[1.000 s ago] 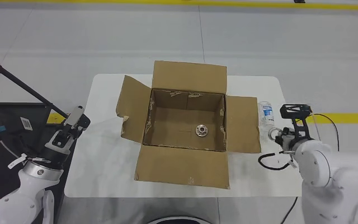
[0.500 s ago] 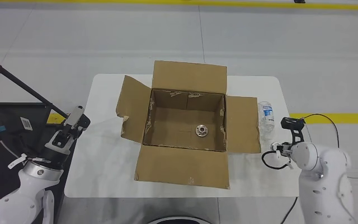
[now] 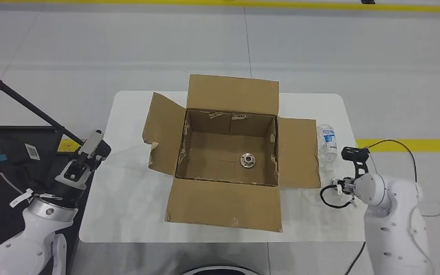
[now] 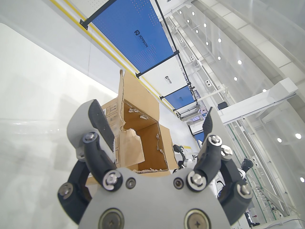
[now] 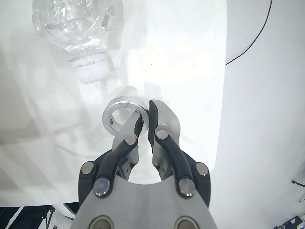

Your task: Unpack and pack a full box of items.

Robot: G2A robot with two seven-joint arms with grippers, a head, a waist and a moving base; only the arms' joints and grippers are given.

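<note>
An open cardboard box (image 3: 230, 159) stands mid-table with its flaps spread; a small round metal part (image 3: 247, 160) lies on its floor. A clear plastic bottle (image 3: 327, 143) lies on its side to the right of the box. In the right wrist view my right gripper (image 5: 144, 122) is shut on the rim of a silver metal ring (image 5: 119, 113), held just above the table beside the bottle's white cap (image 5: 91, 73). My left gripper (image 4: 152, 113) hangs open and empty off the table's left edge, facing the box (image 4: 140, 125).
The white table (image 3: 130, 206) has bare room left of the box and along its front. Its right edge (image 5: 221, 72) runs close to the ring, with a black cable (image 5: 259, 32) on the floor beyond it. A dark stand (image 3: 27, 148) is at the left.
The right arm has swung down and in toward the table near the bottle's cap, carrying the ring. The left arm has not moved.
</note>
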